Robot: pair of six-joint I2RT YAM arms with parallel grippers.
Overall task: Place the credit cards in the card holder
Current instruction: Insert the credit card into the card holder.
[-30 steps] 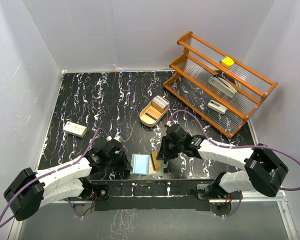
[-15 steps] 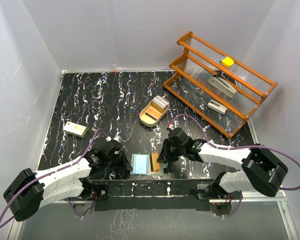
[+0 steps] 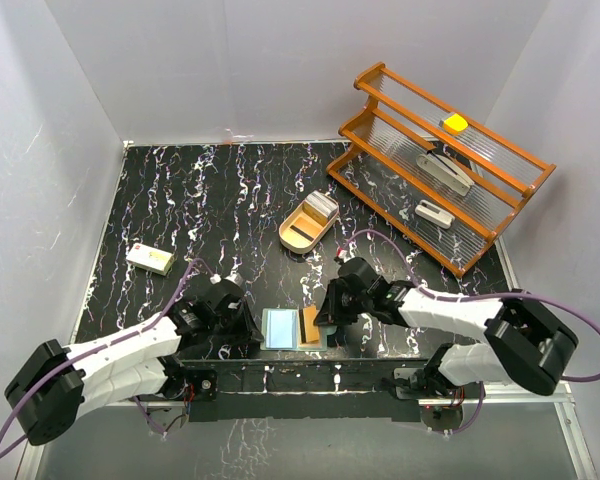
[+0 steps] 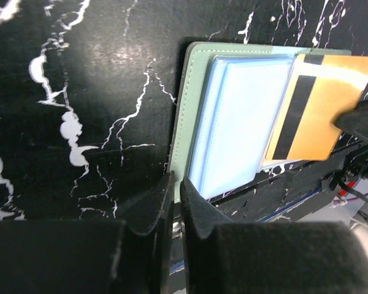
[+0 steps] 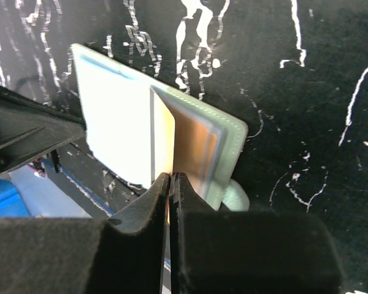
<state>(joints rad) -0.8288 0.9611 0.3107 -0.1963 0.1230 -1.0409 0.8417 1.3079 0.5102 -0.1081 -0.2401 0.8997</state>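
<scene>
The teal-green card holder (image 3: 322, 340) lies open at the table's near edge, its pale blue pockets (image 4: 239, 122) facing up. My left gripper (image 4: 175, 184) is shut on its left green edge (image 4: 185, 110); the gripper also shows in the top view (image 3: 252, 328). My right gripper (image 5: 172, 179) is shut on an orange-tan credit card (image 5: 193, 144) and holds it tilted over the holder's right half, its edge at the pockets. The card shows a black stripe (image 4: 292, 116) and also appears in the top view (image 3: 309, 324). Pale grey-white cards (image 3: 323, 206) stand in the oval tan tray (image 3: 298, 238).
A wooden two-tier rack (image 3: 435, 165) stands at the back right with a yellow item (image 3: 454, 123) and pale items on its shelves. A small white box (image 3: 149, 258) lies at the left. The table's near edge runs just below the holder.
The orange card was already tilted over the holder's right half; it has shifted only slightly. The right gripper shifted slightly. The left gripper stayed put.
</scene>
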